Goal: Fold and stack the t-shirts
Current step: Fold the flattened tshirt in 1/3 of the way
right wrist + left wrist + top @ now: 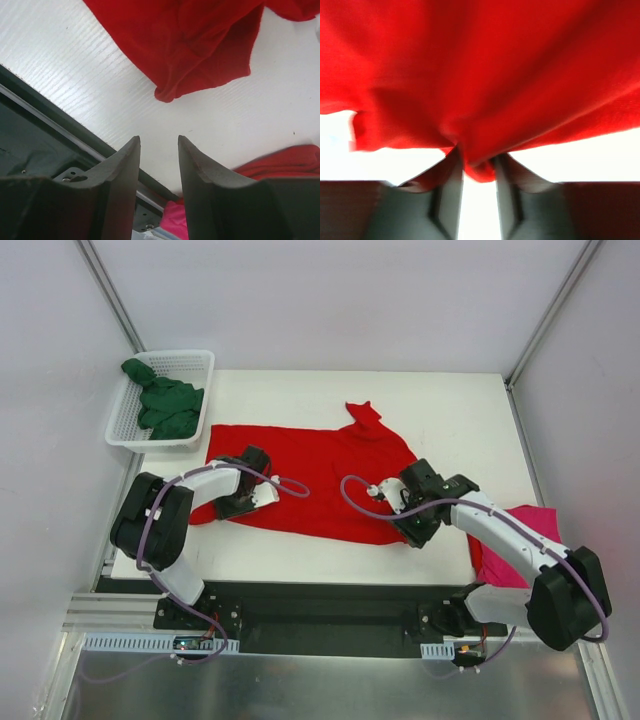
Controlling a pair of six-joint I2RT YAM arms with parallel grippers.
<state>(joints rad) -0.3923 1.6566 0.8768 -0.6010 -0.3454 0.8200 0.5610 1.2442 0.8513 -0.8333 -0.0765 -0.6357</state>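
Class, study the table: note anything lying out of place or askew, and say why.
The magenta-pink t-shirt droops over the right edge of the table, partly off it. The red t-shirt lies rumpled, one corner bunched up at its far side.

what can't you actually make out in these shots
Left wrist view: the blurred red t-shirt fills the frame; whether the left pincer grips the fold at its tips cannot be told.
Top view: the pink t-shirt lies partly under the right arm, so its full shape is hidden.
Top view: the green t-shirt is bunched in the basket; anything beneath it is hidden.
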